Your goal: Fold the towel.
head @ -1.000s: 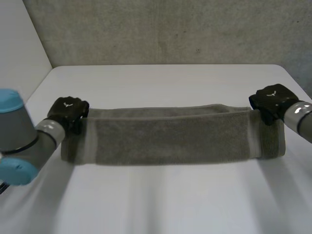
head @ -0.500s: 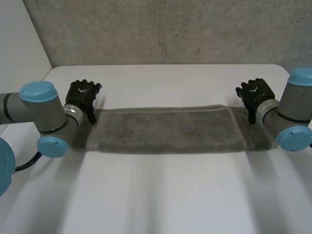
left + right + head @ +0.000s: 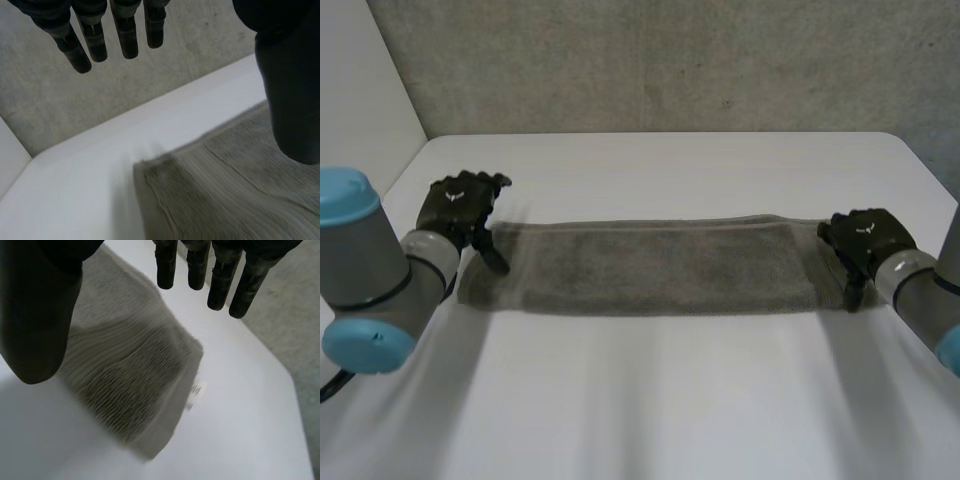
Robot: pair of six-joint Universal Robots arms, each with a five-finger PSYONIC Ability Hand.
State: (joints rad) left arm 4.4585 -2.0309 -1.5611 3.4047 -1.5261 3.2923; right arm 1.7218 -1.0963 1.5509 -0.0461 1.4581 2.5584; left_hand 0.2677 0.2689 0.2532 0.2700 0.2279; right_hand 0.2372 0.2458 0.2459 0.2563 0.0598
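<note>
**Folded towel flat on the table, both robot hands open at its ends**

A rough grey wall [image 3: 670, 60] closes the scene behind a white table [image 3: 660, 400]. Across the middle of the table lies the grey towel [image 3: 650, 265], folded into a long, narrow strip that runs from side to side, its layered edges visible along the far side. Nothing else rests on the table near it.

The left arm [image 3: 370, 280] reaches in from the near left corner, and the right arm [image 3: 930, 290] from the near right. Each partly hides the table beside its end of the strip.

The left robot hand [image 3: 460, 205] is over the towel's far left corner. In its wrist view the fingers [image 3: 95, 35] are straight and apart from the thumb [image 3: 290, 90], holding nothing, with the towel corner [image 3: 165, 180] below them.

The right robot hand [image 3: 865, 240] is at the towel's right end. Its fingers [image 3: 220, 275] are straight and spread away from the thumb [image 3: 35, 315], empty, and the folded end [image 3: 130, 385] lies beneath the palm. A small white label [image 3: 196, 391] sticks out at that end's edge.
</note>
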